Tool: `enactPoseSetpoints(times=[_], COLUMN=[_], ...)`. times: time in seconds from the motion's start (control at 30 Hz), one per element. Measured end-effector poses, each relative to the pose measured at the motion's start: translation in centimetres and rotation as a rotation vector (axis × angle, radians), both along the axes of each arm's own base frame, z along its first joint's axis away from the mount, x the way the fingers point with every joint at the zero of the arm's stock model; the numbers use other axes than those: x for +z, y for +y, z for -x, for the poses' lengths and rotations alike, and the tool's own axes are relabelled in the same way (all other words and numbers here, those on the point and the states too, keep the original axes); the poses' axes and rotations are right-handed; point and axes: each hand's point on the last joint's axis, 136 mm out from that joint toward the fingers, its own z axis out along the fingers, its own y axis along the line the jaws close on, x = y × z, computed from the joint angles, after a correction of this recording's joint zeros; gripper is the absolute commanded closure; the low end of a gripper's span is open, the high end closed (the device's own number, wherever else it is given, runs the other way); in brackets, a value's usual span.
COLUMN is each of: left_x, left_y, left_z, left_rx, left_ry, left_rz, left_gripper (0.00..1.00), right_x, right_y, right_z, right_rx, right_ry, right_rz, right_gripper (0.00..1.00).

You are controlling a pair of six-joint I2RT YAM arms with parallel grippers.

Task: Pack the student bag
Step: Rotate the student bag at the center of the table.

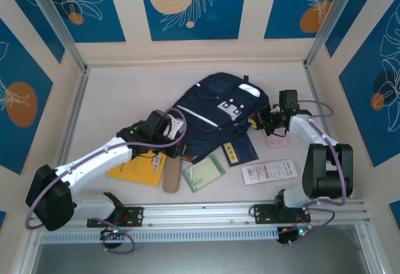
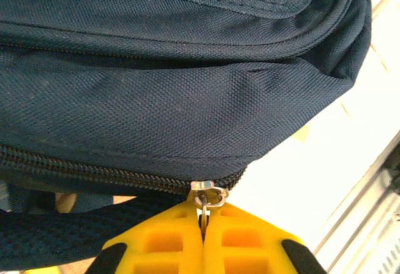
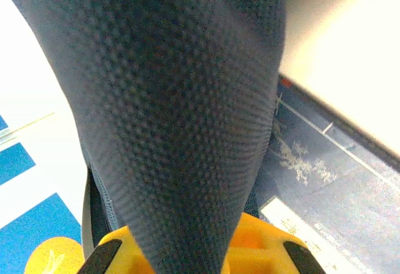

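Observation:
The student bag (image 1: 212, 114), dark navy with pale stripes and a grey patch, lies in the middle of the table. My left gripper (image 1: 177, 127) is at its left side. In the left wrist view the yellow fingers (image 2: 169, 243) are pressed together on the metal pull ring of the silver zipper slider (image 2: 209, 192), at the end of a closed zip run on the bag's fabric (image 2: 175, 99). My right gripper (image 1: 265, 121) is at the bag's right side. Its jaws (image 3: 194, 255) are shut on a dark padded mesh strap (image 3: 181, 99) that rises from between them.
In front of the bag lie a yellow book (image 1: 140, 167), a tan roll (image 1: 172, 174), a green packet (image 1: 203, 172), a navy booklet (image 1: 240, 152) and a white card (image 1: 270, 171). A pink item (image 1: 277, 139) sits under the right arm. A metal rail (image 1: 206, 211) runs along the near edge.

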Motion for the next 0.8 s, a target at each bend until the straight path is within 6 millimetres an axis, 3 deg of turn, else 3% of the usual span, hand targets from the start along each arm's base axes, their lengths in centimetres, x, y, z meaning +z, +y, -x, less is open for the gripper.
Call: enactPoseSetpoints(times=[0.03,0.1,0.17,0.3,0.53,0.6,0.73,0.8], left_x=[0.1,0.2,0.3,0.0,0.5,0.6,0.7,0.7], left_y=[-0.6,-1.7,-2.7,-4.2,-5.8,-6.1,-6.4,-6.5], left_z=[-0.1,-0.1,-0.3,-0.3,0.3,0.4,0.7,0.7], left_rx=[-0.003,-0.01,-0.009,-0.008,-0.024,-0.026,-0.032,-0.034], left_ry=[0.012,0.04,0.062,0.095,0.091,0.086,0.081,0.079], left_rz=[0.014,0.032,0.04,0.05,0.068,0.073,0.073,0.072], left_gripper=[1.0,1.0,1.0,1.0,1.0,1.0,1.0,1.0], right_x=[-0.2,-0.2,0.4,3.2,7.8,7.4,4.9,3.7], right_y=[-0.3,-0.6,-0.7,1.0,4.5,5.6,8.1,9.4], right_z=[-0.6,-1.6,-2.1,-2.0,2.6,4.6,8.3,9.7], right_rx=[0.007,0.019,0.033,0.096,0.174,0.185,0.193,0.183], right_ry=[0.008,0.0,-0.007,-0.059,-0.171,-0.162,-0.088,-0.044], right_rz=[0.008,0.044,0.111,0.206,0.162,0.113,0.009,-0.043], right_gripper=[0.49,0.36,0.34,0.37,0.39,0.36,0.24,0.23])
